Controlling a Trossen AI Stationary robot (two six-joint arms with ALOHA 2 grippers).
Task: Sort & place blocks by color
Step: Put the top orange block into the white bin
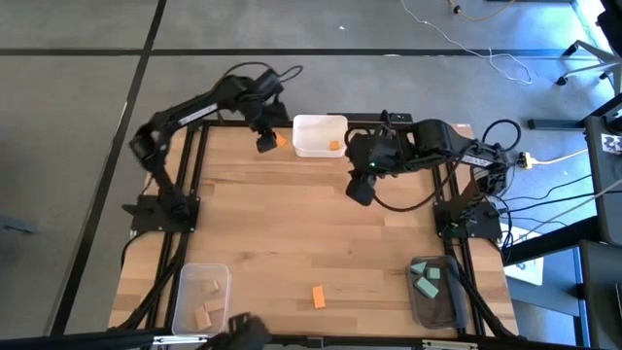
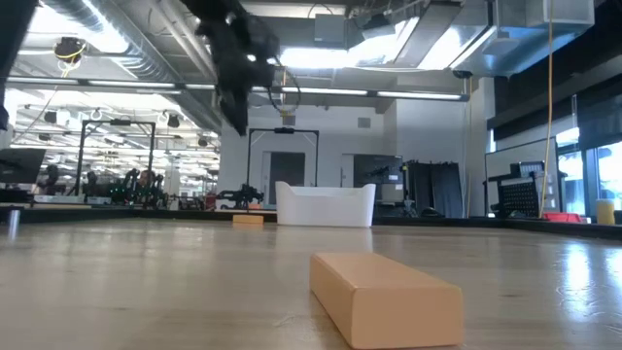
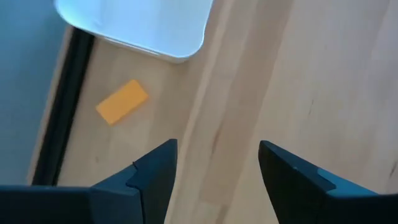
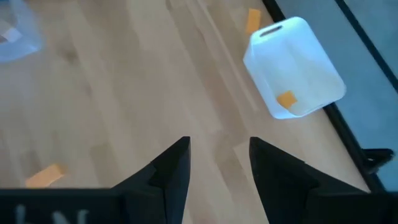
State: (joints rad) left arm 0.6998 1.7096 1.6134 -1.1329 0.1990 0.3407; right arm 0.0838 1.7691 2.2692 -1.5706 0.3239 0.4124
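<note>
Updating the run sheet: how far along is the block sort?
Mostly done: tan blocks sit in the near-left bin, teal blocks in the near-right bin, one orange block in the white bin. Nothing is held: left gripper and right gripper are open and empty. Left: the orange block beside the white bin and the orange block near the front edge.

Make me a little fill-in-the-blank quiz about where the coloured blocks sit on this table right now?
1. The white bin at the far edge holds one ____ block.
2. The clear bin at the near right holds only ____ blocks.
3. The clear bin at the near left holds ____ wooden blocks.
4. The left gripper hangs open beside an orange block lying ____ the white bin.

Missing words: orange; teal-green; pale tan; outside
</note>
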